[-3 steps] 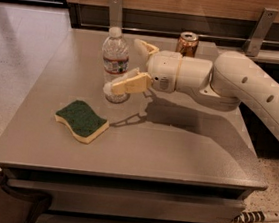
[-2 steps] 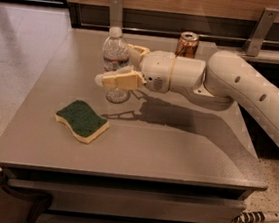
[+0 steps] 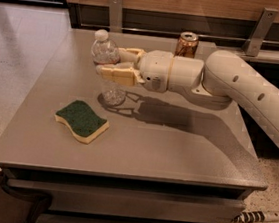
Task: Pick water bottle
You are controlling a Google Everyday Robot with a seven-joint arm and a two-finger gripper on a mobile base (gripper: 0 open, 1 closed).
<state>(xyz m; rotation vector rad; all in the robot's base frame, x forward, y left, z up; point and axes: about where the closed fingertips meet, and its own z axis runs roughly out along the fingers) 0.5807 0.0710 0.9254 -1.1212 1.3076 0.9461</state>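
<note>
The water bottle [image 3: 107, 52] is clear ribbed plastic with a white cap and stands on the grey table [image 3: 175, 148] at the back left. It leans with its top to the left, and its base [image 3: 113, 94] is on the table. My gripper [image 3: 111, 61] reaches in from the right and has one cream finger [image 3: 117, 74] in front of the bottle's middle and the other behind it. The fingers are closed on the bottle and hide its label band.
A green and yellow sponge [image 3: 82, 120] lies on the table in front of and to the left of the bottle. A gold-brown drink can [image 3: 187, 44] stands at the back edge behind my arm. A power strip [image 3: 258, 216] lies on the floor at the right.
My gripper has moved left until its fingers sit on both sides of the bottle. The bottle has tipped, top to the left.
</note>
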